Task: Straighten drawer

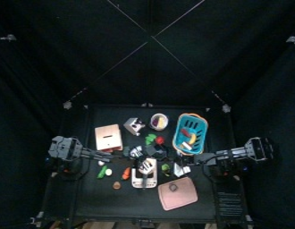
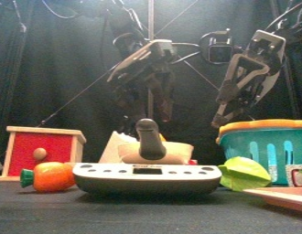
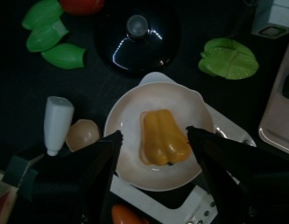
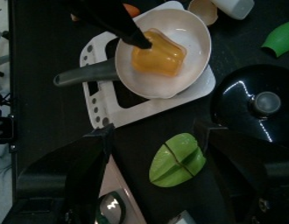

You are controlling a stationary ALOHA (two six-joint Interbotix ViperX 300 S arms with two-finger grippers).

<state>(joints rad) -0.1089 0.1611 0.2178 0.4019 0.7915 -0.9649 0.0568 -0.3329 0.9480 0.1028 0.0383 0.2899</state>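
Note:
The drawer (image 1: 108, 136) is a small salmon-tan block at the table's back left; in the front view the drawer (image 2: 44, 151) stands at the far left with a pale knob on its face. Neither gripper touches it. My left gripper (image 3: 157, 144) hangs open over a white frying pan that holds a yellow pepper (image 3: 164, 137), right of the drawer. My right gripper (image 4: 161, 133) is open above a green folded piece (image 4: 179, 160). In the front view both grippers, left (image 2: 147, 96) and right (image 2: 239, 91), hang high behind the objects.
A teal slotted basket (image 1: 192, 132) stands at the back right and a pink square plate (image 1: 178, 192) at the front right. The pan rests on a white toy stove. A black lid (image 3: 141, 39), green toy pieces (image 3: 47, 35) and an orange toy (image 2: 49, 176) lie about the middle.

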